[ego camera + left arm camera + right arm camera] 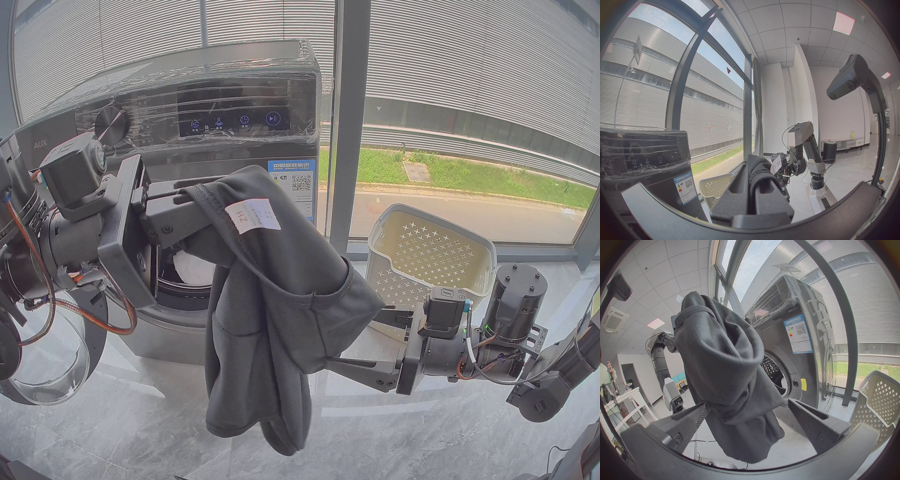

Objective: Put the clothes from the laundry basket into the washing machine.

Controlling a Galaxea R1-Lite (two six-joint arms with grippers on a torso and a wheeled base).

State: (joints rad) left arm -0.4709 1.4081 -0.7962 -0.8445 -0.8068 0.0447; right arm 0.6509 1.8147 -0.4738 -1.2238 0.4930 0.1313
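Grey garment (275,300): hangs before the washing machine (206,112), clamped in left gripper (187,215). Right gripper (350,337): jaws apart, astride garment's lower fold. Step: loading. Next, probably: grasp the garment with the right gripper too.

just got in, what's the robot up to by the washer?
The left tool holds a dark grey garment up in front of the washing machine, whose door is open. The right tool is open around the garment's hanging part. The laundry basket on the floor beside the machine looks empty, and a white item lies inside the machine.
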